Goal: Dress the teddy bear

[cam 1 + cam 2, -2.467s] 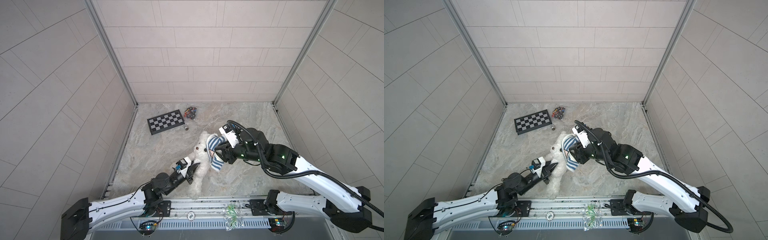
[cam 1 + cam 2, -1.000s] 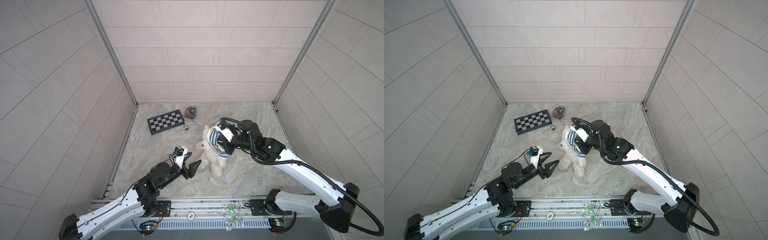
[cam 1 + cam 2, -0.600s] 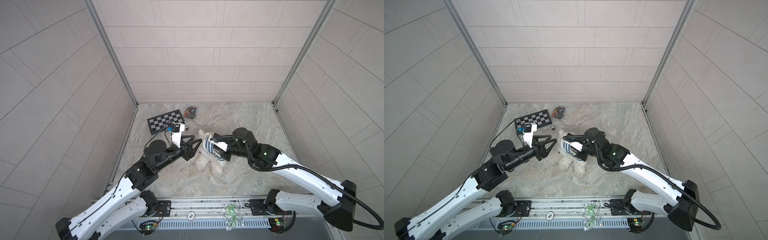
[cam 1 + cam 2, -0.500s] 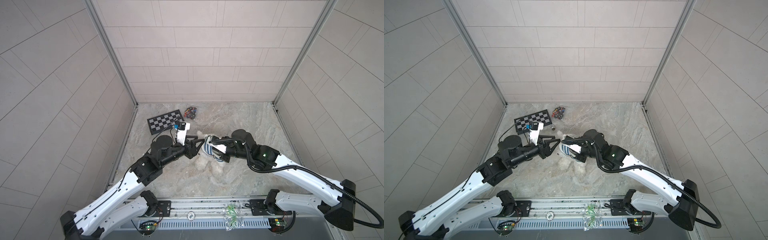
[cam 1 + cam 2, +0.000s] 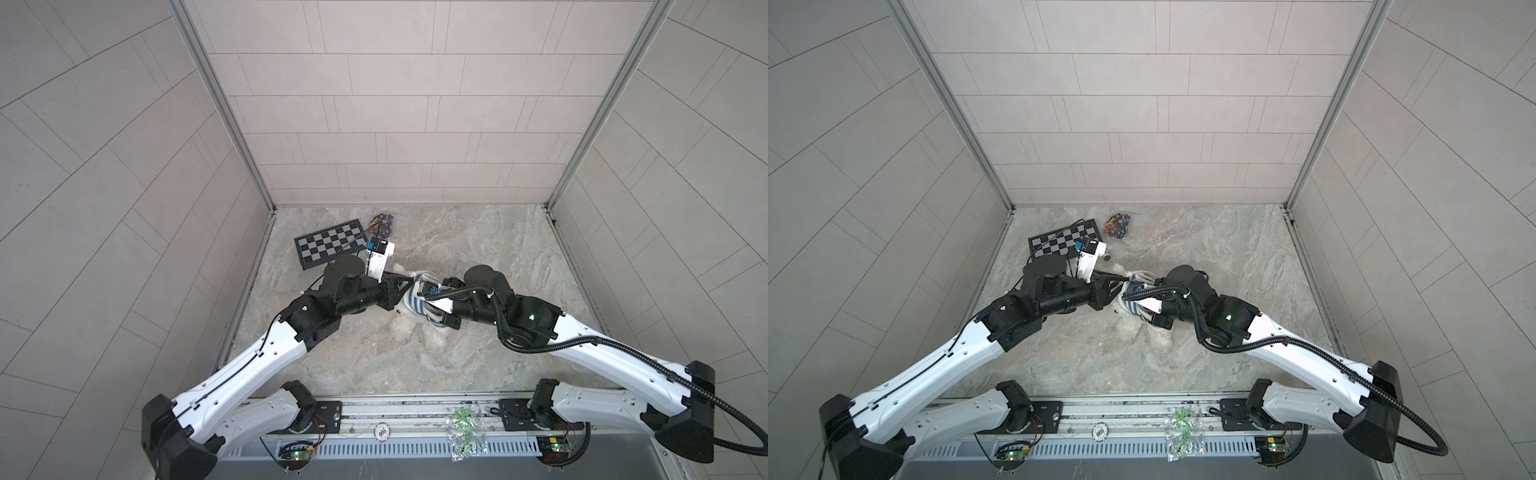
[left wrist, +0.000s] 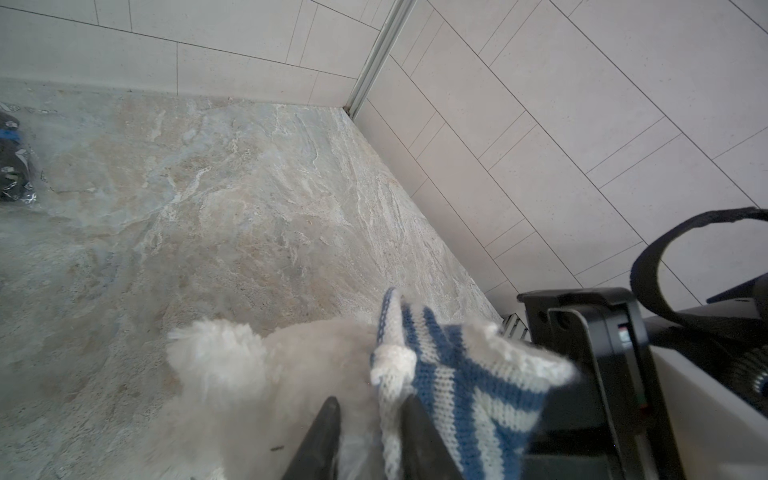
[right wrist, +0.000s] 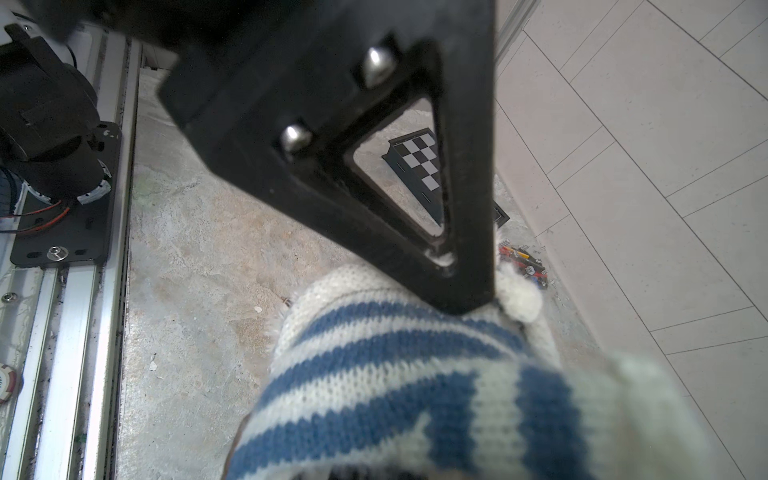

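White fluffy teddy bear [image 5: 400, 329] is lying mid-way on the marble-look tabletop [image 5: 465, 374], between both arms. Right gripper [image 6: 582, 368] is pinching the blue-and-white striped knit shirt [image 7: 395, 374] bunched on it. Left gripper [image 6: 372, 402] has the hem between its narrowed jaws, can't tell if it's actually gripping.
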Available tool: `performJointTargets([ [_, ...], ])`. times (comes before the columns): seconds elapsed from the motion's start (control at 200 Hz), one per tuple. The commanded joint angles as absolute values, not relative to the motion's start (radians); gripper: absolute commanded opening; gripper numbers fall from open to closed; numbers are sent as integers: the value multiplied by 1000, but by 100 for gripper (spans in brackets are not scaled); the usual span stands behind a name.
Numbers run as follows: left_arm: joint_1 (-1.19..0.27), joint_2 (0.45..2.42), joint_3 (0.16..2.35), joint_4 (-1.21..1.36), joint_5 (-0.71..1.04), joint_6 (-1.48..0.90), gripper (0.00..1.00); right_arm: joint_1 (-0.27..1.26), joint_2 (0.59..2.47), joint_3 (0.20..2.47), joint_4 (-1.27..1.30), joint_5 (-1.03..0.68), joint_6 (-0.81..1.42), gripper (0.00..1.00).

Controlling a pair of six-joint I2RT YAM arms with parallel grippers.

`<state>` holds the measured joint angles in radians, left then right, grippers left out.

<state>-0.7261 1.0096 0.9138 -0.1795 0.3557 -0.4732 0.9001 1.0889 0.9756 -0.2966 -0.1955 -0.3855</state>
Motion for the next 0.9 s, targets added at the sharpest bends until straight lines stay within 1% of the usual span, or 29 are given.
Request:
performJointTargets([
  [0.0, -741, 1017, 954, -183, 391, -452, 28, 917, 1086, 989, -288, -184, -426, 0],
  [0.06, -745, 1019, 957, -190, 391, -445, 23, 922, 1088, 992, -293, -176, -429, 0],
  [0.2, -745, 1004, 957, -201, 377, -439, 10, 932, 1090, 996, -305, -152, -434, 0],
  [0.26, -733, 990, 949, -192, 375, -446, 6, 934, 1085, 991, -304, -145, -434, 0],
  [0.315, -714, 975, 931, -169, 391, -460, 0, 933, 1077, 983, -290, -135, -432, 0],
  [0.506, -641, 927, 868, -147, 410, -482, 0, 934, 1049, 950, -247, -111, -424, 0],
  [0.696, -509, 867, 769, -100, 433, -546, 0, 933, 1031, 936, -236, -103, -416, 0],
  [0.716, -472, 860, 758, -97, 435, -550, 0, 934, 1027, 934, -235, -101, -415, 0],
  [0.896, -384, 815, 664, -68, 442, -575, 0, 933, 999, 914, -209, -79, -404, 0],
])
